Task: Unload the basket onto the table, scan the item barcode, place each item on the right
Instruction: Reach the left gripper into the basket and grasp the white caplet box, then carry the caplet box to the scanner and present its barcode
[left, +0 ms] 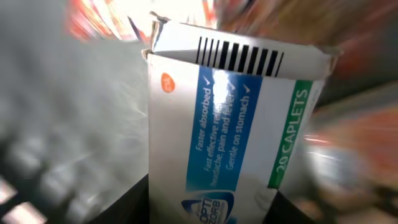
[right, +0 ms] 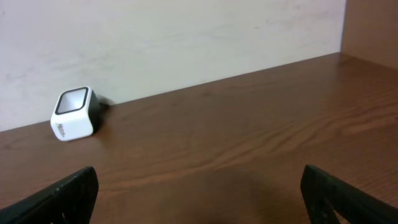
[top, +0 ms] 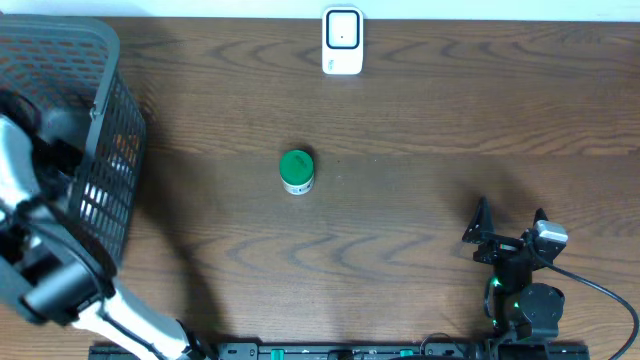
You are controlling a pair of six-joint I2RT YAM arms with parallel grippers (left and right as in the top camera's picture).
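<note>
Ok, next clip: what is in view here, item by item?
Table: one, brown wood, under everything.
Basket: one, grey mesh, left end of table.
Scanner: one, white with a dark face, middle of far edge.
Jar: one, green lid and white body, mid-table, standing alone.
Box: one, white with blue and green bands, barcode on its end; fills the left wrist view, surroundings blurred.
Left arm: one, white and black, reaching into the basket.
Left tool: one, dark, at the box's lower end; grip unclear.
Right tool: one, black, open and holding nothing, near right of table.
</note>
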